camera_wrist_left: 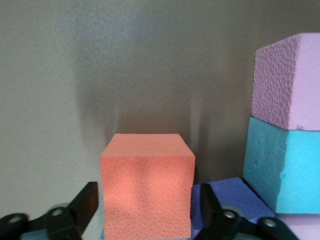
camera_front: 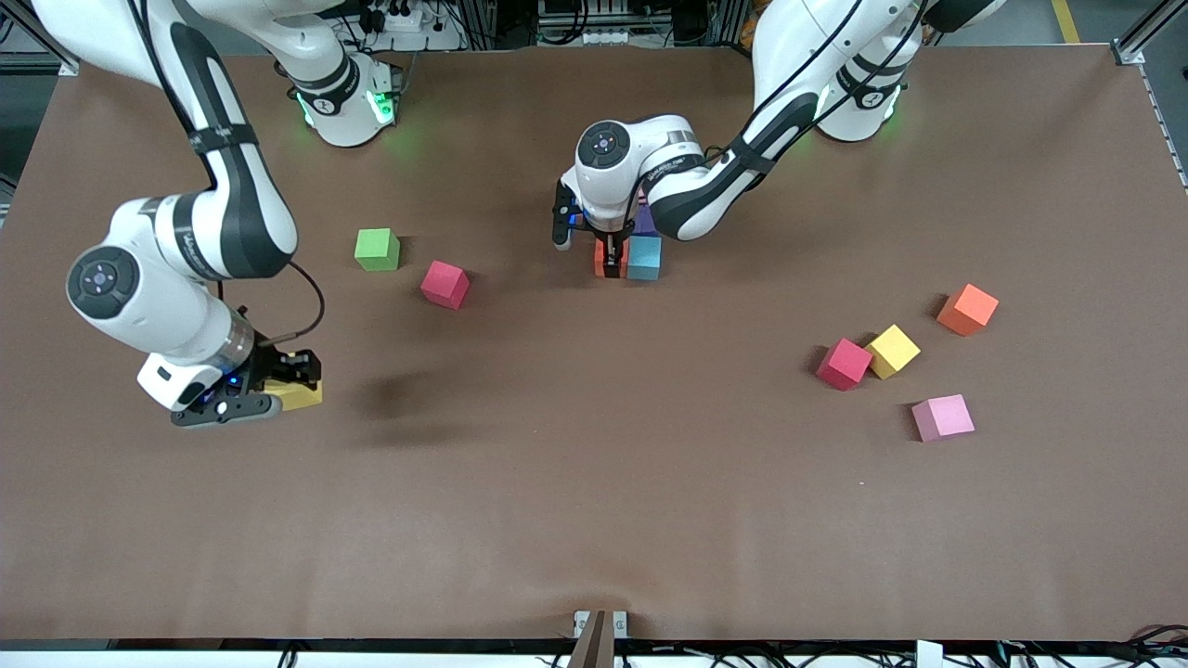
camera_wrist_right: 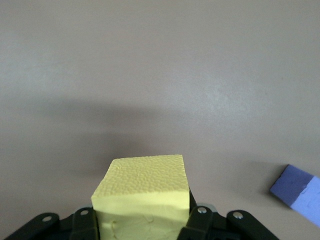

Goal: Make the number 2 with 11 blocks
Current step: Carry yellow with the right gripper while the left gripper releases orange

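Front view, as we are cataloguing it: the right gripper [camera_front: 278,385] is clamping a yellow block [camera_front: 297,394] toward the right arm's end of the table. At mid-table the left gripper [camera_front: 610,260] is standing parted around an orange-red block [camera_wrist_left: 146,185], gaps showing each side, beside the light blue block [camera_front: 644,257].

Two glossy white arms with black joint bands, black cables along the links, green-lit bases, round dark wrist caps; black jaws with silver screws.
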Motion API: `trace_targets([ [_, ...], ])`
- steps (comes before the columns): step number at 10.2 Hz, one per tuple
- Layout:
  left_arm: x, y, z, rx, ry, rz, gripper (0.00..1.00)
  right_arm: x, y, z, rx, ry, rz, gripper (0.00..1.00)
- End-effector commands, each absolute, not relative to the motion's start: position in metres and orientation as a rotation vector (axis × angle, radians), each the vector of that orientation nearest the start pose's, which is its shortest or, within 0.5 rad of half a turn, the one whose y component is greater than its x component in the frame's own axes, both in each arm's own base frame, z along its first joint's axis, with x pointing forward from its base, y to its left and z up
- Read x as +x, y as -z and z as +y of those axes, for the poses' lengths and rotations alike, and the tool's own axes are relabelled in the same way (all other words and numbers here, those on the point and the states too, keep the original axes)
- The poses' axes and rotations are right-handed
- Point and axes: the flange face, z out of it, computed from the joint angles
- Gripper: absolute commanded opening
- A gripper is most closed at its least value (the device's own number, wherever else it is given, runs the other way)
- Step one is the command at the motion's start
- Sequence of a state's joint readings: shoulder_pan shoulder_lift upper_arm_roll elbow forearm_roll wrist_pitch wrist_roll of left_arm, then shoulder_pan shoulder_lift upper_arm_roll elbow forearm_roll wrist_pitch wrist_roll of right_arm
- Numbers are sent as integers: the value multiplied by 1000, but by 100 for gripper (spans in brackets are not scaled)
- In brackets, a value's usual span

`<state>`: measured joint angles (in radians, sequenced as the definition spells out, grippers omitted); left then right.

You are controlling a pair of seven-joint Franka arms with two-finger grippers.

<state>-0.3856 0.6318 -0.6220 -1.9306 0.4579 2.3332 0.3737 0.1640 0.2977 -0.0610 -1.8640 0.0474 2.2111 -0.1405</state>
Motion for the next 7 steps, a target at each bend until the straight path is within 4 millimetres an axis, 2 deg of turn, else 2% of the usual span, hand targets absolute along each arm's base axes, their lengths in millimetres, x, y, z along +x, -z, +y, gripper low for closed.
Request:
trace_targets([
  [1,345,-206,-505,-2128,-89,2314,100,608,-372,85,-3075,84,-578,54],
  [2,345,-210,-505,-2131,-80,2309,100,607,-373,90,-3065,86,-639,54],
  [4,345,-222,-508,-2157,-57,2316,100,603,-374,112,-3048,89,-714,54],
  [7,349,-254,-510,-2137,9,2310,100,598,-376,135,-3031,93,-774,53],
])
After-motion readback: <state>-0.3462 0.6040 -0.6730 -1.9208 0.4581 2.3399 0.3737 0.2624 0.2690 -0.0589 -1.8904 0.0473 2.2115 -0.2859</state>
